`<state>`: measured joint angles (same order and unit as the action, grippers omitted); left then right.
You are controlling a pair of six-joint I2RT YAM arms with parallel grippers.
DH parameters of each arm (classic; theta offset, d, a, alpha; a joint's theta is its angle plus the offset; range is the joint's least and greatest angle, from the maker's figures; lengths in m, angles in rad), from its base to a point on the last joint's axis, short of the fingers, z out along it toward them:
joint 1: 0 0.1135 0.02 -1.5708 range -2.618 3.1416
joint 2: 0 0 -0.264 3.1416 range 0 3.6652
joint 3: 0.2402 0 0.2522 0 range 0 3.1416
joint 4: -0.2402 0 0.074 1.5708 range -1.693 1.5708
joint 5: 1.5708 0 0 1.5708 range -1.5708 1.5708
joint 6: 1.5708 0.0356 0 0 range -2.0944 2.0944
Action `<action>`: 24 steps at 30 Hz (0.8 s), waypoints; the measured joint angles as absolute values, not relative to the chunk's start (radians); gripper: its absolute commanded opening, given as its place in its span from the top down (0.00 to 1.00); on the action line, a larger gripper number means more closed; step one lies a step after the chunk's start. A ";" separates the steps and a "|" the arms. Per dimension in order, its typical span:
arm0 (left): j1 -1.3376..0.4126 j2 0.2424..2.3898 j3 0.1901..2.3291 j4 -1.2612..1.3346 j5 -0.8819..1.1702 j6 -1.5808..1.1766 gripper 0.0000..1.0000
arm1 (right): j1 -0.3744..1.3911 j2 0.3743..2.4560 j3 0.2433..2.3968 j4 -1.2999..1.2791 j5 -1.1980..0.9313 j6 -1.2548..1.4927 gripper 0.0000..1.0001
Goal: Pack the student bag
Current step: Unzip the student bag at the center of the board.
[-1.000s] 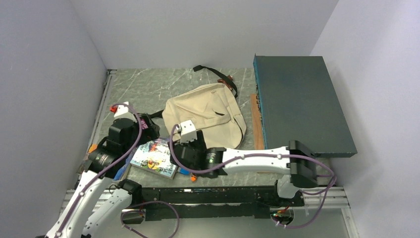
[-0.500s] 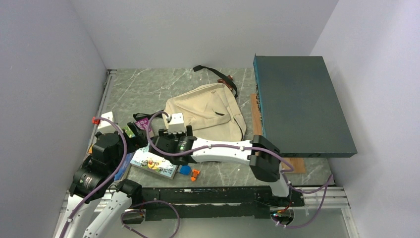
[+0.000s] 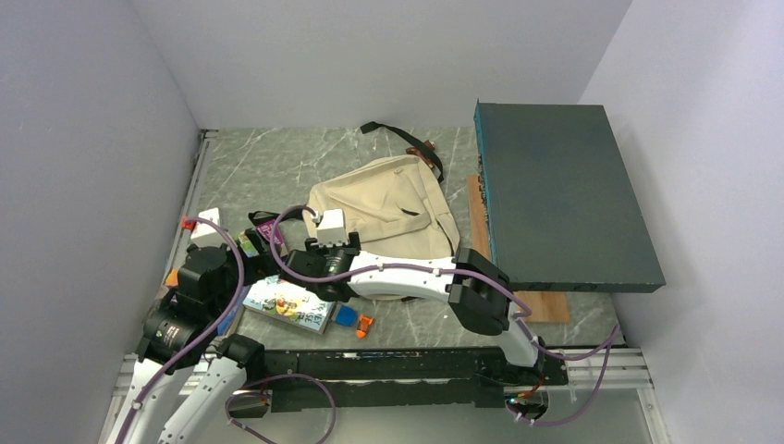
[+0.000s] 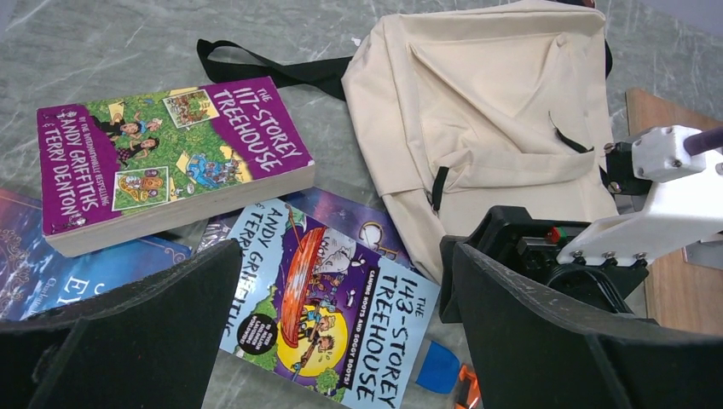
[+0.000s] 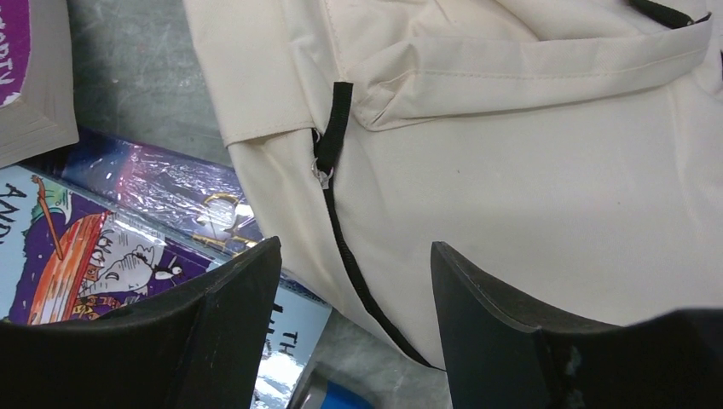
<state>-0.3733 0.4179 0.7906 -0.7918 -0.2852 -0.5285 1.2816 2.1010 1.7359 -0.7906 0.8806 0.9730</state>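
The student bag is a cream canvas backpack lying flat in mid-table, also seen in the left wrist view. My right gripper hovers open over the bag's near-left edge, with the black zip running between its jaws and nothing gripped. My left gripper is wide open above the blue "143-Storey Treehouse" book. A purple "117-Storey Treehouse" book lies further left, resting on other books.
A big dark teal flat box fills the right side on a wooden board. The bag's black strap trails toward the back. A small blue piece and an orange piece lie near the front edge.
My right arm has lowered its gripper over the bag's near-left edge, and its jaws have narrowed. My left arm has drawn back toward the near left.
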 measured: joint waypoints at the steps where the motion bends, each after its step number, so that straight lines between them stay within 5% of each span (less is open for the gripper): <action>1: -0.373 0.418 0.789 -0.790 -0.284 -0.525 0.00 | 1.282 2.101 1.736 -0.794 0.881 0.973 0.32; 12: -0.374 0.434 0.779 -0.770 -0.236 -0.519 0.00 | 1.364 2.054 1.736 -0.899 0.918 0.969 0.25; 24: -0.378 0.629 0.625 -0.627 0.046 -0.634 0.06 | 1.502 1.692 1.564 -0.820 0.899 0.878 0.23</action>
